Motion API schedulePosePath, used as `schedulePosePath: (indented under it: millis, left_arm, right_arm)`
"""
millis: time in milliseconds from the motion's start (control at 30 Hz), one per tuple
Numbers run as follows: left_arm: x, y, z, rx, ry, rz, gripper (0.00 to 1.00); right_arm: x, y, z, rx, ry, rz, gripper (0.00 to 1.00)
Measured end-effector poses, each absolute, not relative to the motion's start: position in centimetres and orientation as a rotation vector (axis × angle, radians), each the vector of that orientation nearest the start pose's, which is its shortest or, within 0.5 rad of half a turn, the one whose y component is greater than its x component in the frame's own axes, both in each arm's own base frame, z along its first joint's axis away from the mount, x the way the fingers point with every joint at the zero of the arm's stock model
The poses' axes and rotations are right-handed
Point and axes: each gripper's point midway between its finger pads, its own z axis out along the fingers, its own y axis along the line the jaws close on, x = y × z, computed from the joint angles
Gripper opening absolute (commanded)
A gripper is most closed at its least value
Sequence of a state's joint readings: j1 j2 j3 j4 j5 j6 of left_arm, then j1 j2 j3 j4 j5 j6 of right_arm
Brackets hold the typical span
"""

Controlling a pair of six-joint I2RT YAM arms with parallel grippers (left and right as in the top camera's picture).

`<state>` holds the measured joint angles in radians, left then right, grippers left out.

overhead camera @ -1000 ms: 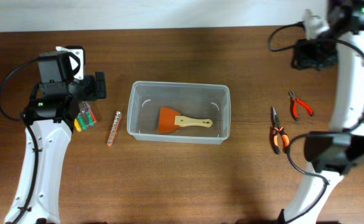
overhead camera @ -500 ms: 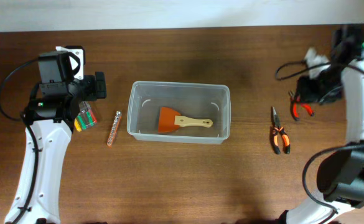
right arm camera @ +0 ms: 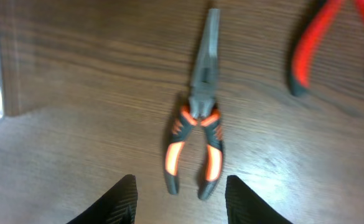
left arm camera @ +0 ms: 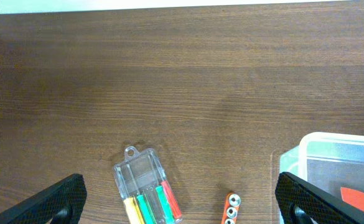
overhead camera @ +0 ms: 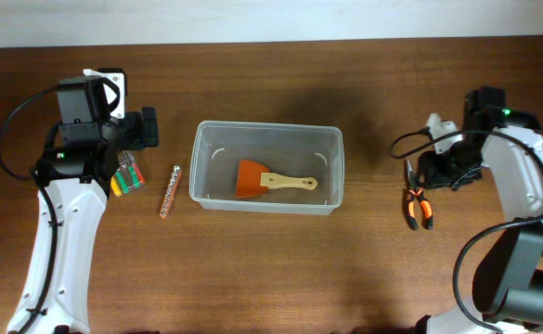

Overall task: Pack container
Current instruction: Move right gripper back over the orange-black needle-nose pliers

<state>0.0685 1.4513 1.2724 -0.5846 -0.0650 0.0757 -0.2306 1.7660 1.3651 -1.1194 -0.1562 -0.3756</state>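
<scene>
Container (overhead camera: pixel 268 127) at middle of surface (overhead camera: pixel 271 269), scraper (overhead camera: pixel 271 179) inside | likely light, stiff, slick plastic; best taken by thick rim | right hand (right arm camera: pixel 180 190) partly open above orange-handled pliers (right arm camera: pixel 194 146), not touching | left hand (left arm camera: pixel 182 199) spread wide over case of screwdrivers (left arm camera: pixel 145 186), holding nothing

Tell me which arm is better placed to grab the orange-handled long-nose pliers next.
Right. The right gripper, open, hovers over the long-nose pliers; the left gripper is across the container, above the screwdriver case.
</scene>
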Motion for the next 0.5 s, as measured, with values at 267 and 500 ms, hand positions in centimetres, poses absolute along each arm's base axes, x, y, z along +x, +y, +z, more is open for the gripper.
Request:
schedulePosePath:
  millis: [267,500]
  left_arm:
    - [41.6,4.0,22.1,-0.024,2.336,0.147,0.99]
    - [41.6,4.0,22.1,-0.024,2.336,0.148,0.99]
  right_arm:
    - [31.4,-2.5,6.2,-0.403,3.072,0.206,0.46]
    - [29.6,-3.5,4.8,-0.229,3.166,0.125,0.46]
